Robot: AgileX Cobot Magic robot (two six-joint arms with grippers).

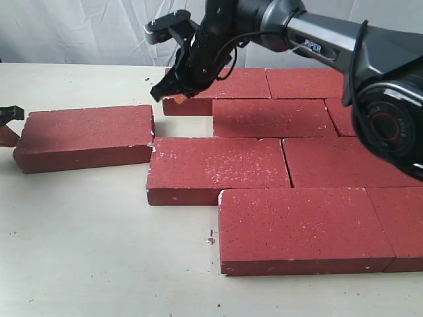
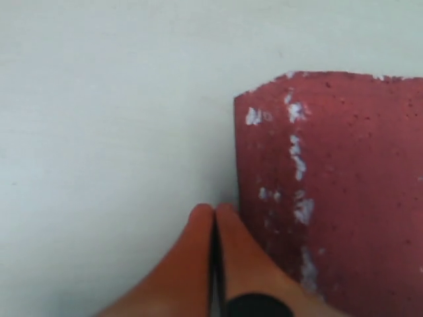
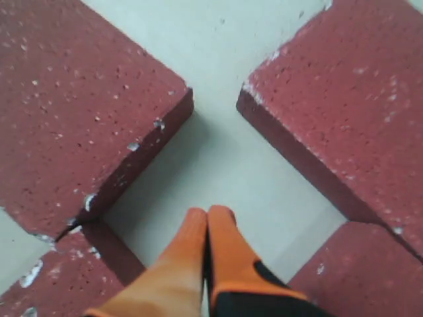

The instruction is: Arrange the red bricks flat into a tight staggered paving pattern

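Orange-tipped right hand (image 3: 208,212) pinched together, empty, over bare table (image 3: 221,148) between red bricks (image 3: 79,99); left hand (image 2: 215,210) likewise closed.

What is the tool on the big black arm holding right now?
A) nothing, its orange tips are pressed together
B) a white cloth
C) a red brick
A: the right tool is shut with nothing between its tips, hanging over bare table in a gap between the red bricks.

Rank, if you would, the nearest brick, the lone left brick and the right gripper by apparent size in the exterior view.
1. nearest brick, though nearness enlarges it.
2. lone left brick.
3. right gripper.
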